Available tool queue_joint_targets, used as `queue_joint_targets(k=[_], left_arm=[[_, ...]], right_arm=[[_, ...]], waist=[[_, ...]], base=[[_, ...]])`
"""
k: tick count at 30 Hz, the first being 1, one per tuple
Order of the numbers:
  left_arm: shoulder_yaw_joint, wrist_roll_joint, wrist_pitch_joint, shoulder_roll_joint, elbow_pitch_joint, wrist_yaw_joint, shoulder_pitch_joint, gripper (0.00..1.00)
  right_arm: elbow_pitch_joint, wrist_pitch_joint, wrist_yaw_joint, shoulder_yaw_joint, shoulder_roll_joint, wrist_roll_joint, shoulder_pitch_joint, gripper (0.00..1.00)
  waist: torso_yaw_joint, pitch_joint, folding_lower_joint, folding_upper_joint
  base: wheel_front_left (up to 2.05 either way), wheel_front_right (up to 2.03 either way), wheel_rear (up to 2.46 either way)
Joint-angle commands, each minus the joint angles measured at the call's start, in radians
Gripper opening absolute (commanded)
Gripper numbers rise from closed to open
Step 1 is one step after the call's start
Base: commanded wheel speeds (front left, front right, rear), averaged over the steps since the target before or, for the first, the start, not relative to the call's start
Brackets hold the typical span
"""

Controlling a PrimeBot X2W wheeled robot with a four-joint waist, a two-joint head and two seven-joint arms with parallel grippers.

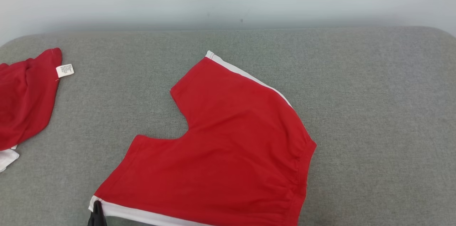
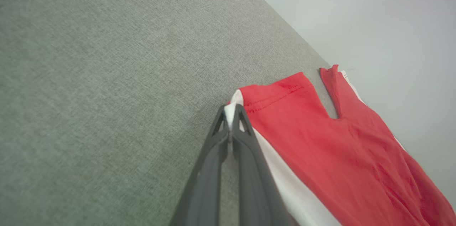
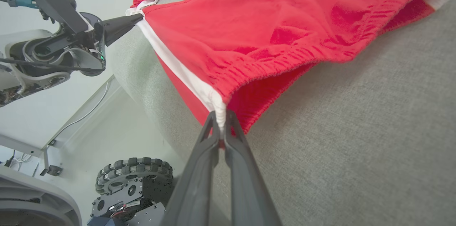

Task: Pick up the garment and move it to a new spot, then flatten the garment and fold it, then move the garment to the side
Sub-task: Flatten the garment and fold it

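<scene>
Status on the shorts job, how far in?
Done, apparently: red shorts lie spread, nearly flat on the grey pad. In hand: left gripper pinches the striped hem corner, right gripper the waistband end. Left: fold, then move aside.

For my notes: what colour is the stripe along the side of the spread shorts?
The stripe is white; left wrist view shows it best.

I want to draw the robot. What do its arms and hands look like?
The left hand and right hand each have two long dark grey fingers with triangle holes near the tips. The left wrist is pale grey with black parts, a tiny green light and a teal-tipped cable.
</scene>
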Motion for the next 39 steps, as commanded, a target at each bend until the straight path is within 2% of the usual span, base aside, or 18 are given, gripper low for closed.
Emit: queue_joint_targets(k=[1,4,10,16,17,22,28,36,39], left_arm=[[0.005,0.008,-0.007,0.003,-0.011,0.003,0.010,0.00],[-0.001,0.022,-0.008,0.007,-0.033,0.009,0.004,0.00],[-0.012,0.051,0.024,0.051,-0.094,0.015,-0.085,0.00],[-0.043,0.080,0.134,0.113,-0.119,0.024,-0.269,0.00],[-0.063,0.090,0.188,0.135,-0.107,0.027,-0.346,0.00],[-0.115,0.137,0.324,0.194,-0.029,0.035,-0.553,0.00],[-0.166,0.161,0.462,0.214,0.134,0.039,-0.769,0.00],[-0.222,0.210,0.516,0.223,0.357,0.011,-0.942,0.00],[-0.244,0.225,0.506,0.213,0.433,-0.009,-0.999,0.00]], right_arm=[[-0.006,-0.001,0.001,0.000,0.009,0.000,0.017,0.00],[-0.019,-0.001,0.001,-0.015,0.022,0.011,0.029,0.00],[-0.085,-0.001,0.001,-0.100,0.050,0.090,0.021,0.00],[-0.119,-0.001,0.001,-0.172,0.072,0.178,-0.018,0.00],[-0.119,-0.001,0.001,-0.185,0.084,0.194,-0.036,0.00],[-0.097,-0.001,0.001,-0.222,0.132,0.245,-0.108,0.00],[-0.037,-0.001,0.001,-0.244,0.199,0.267,-0.203,0.00],[0.061,-0.001,0.001,-0.247,0.263,0.257,-0.293,0.00],[0.099,-0.001,0.001,-0.250,0.283,0.251,-0.317,0.00]], waist=[[0.000,0.001,0.0002,0.0002],[-0.006,0.007,0.0002,0.0002],[-0.048,0.031,0.0002,0.0002],[-0.103,0.076,0.0002,0.0002],[-0.122,0.096,0.0002,0.0002],[-0.180,0.155,0.0002,0.0002],[-0.236,0.208,0.0002,0.0002],[-0.279,0.232,0.0002,0.0002],[-0.288,0.236,0.0002,0.0002]], base=[[0.00,0.00,0.00],[0.00,0.00,0.00],[0.00,0.00,0.00],[0.00,0.00,0.00],[0.00,0.00,0.00],[0.00,0.00,0.00],[0.00,0.00,0.00],[0.00,0.00,0.00],[0.00,0.00,0.00]])
